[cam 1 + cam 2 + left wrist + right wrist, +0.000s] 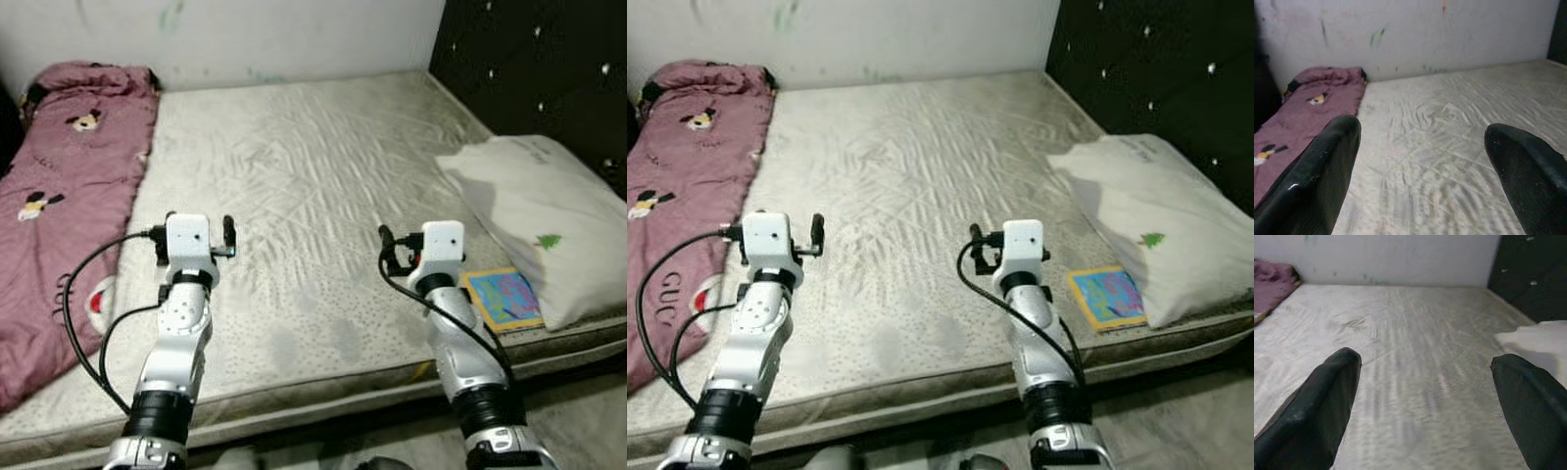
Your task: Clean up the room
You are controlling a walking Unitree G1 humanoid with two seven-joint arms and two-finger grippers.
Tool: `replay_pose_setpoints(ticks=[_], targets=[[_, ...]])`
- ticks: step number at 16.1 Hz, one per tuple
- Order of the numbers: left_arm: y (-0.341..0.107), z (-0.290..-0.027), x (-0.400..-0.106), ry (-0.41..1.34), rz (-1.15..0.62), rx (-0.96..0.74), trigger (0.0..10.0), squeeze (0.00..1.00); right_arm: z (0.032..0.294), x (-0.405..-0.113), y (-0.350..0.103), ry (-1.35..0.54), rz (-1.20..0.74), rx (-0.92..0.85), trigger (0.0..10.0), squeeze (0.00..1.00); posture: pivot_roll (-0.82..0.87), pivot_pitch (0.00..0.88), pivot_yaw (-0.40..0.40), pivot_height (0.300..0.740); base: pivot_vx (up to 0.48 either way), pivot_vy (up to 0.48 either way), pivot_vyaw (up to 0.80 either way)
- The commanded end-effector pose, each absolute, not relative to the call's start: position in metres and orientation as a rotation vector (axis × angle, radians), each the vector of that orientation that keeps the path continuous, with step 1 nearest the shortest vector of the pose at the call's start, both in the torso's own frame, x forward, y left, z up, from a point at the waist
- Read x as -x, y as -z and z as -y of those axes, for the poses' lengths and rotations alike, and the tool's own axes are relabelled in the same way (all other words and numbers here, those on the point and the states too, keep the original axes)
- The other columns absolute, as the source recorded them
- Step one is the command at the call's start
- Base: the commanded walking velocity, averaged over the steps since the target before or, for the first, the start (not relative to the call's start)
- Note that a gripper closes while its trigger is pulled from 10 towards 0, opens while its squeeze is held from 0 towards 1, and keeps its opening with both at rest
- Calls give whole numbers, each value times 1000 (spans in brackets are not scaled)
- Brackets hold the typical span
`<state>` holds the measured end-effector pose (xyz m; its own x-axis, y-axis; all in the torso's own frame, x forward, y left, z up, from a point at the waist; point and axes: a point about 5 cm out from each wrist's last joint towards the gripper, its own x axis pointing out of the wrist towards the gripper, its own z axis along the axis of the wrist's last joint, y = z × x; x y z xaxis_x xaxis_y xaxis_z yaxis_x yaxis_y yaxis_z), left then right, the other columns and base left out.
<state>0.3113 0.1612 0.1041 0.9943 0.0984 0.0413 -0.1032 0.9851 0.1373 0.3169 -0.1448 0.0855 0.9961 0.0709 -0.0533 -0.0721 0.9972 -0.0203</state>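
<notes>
A bare cream mattress (294, 166) lies before me. A maroon blanket (59, 196) with cartoon prints lies crumpled along its left side. A white pillow (539, 215) rests at the right by the headboard, and a colourful book (502, 299) lies flat next to it near the front edge. My left gripper (1422, 161) hovers open over the mattress's front left, beside the blanket. My right gripper (1430, 401) hovers open over the front right, just left of the book. Neither holds anything.
A dark padded headboard (549, 69) rises on the right. A white wall (245, 34) with faint marks runs behind the bed. The mattress's front edge (323, 387) sits just before my arms, with grey floor (588, 411) at the lower right.
</notes>
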Motion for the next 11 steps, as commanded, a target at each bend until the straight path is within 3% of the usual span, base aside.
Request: replay_pose_setpoints(ticks=[1, 3, 7, 11], targets=[[-108, -170, -311, -126, 54, -162, 10000, 0, 134, -320, -93, -103, -23, 19, 10000, 0, 30, 0, 2, 740, 0, 0, 444], [-106, -169, -312, -127, 32, -124, 10000, 0, 134, -321, -94, -102, -22, 16, 10000, 0, 29, 0, 1, 740, 0, 154, 587], [-106, -171, -313, -127, 30, -128, 10000, 0, 133, -321, -94, -107, -19, 23, 10000, 0, 31, 0, 2, 740, 0, 480, 800], [-105, -170, -313, -123, 29, -130, 10000, 0, 134, -321, -93, -97, -24, 24, 10000, 0, 30, 0, 4, 740, 0, 480, 103]])
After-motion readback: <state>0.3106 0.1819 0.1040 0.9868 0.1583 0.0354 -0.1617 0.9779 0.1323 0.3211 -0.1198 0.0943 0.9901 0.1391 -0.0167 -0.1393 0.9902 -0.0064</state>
